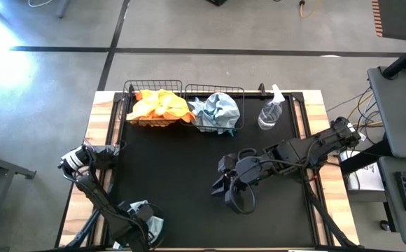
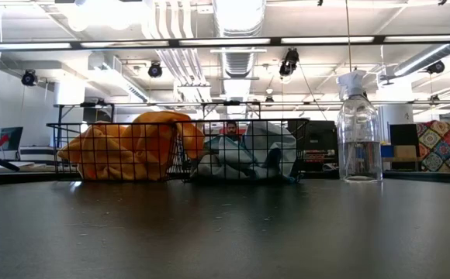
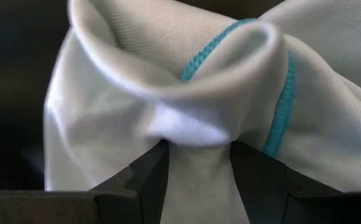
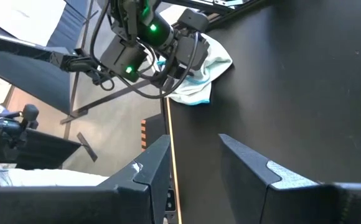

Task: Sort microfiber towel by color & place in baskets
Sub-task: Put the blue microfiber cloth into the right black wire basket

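Observation:
A pale blue-grey microfiber towel with teal edge stitching lies bunched at the black mat's near left corner. My left gripper points straight down onto it, open, with a raised fold of the cloth between its fingers. The right wrist view shows that same gripper over the towel. My right gripper hangs mostly closed and empty above the mat's middle. At the far edge stand two black wire baskets: the left basket holds orange towels, the right basket holds blue-grey towels. My left gripper comes at the towel from above, fingers pointing down. A bunched fold of cloth stands in the gap between the open fingers and lies against their inner sides. One layer or several, I cannot tell. The towel rests on the mat.
A clear spray bottle stands upright just right of the baskets, also plain in the low view. The mat's edge and the table's wooden rim run close beside the towel. Bare black mat lies between the baskets and both grippers.

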You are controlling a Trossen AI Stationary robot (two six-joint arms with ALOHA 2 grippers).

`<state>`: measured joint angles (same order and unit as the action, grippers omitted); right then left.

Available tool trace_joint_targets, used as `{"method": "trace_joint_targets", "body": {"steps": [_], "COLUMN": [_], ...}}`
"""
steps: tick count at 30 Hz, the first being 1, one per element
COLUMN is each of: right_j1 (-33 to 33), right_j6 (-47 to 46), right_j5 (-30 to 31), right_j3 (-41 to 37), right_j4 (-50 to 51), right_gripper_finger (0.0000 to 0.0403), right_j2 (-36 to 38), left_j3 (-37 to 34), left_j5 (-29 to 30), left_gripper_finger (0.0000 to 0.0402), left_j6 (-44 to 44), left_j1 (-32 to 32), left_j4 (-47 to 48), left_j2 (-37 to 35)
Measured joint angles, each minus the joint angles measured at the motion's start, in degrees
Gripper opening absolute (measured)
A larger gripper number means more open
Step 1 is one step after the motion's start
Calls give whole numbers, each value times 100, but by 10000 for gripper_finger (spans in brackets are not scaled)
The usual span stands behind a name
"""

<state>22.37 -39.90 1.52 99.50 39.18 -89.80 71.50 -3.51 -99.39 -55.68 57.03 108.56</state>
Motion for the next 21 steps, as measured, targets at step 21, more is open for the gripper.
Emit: {"method": "trace_joint_targets", "body": {"steps": [21], "right_j1": [0], "right_j6": [2], "right_j5": [4], "right_j3": [-11], "right_j4": [0], "right_gripper_finger": [123], "right_j2": [0], "left_j3": [-277], "left_j5": [153], "left_gripper_finger": [105], "left_j6": [-382], "left_j1": [-4], "left_j4": [-520], "left_j2": [-20]}}
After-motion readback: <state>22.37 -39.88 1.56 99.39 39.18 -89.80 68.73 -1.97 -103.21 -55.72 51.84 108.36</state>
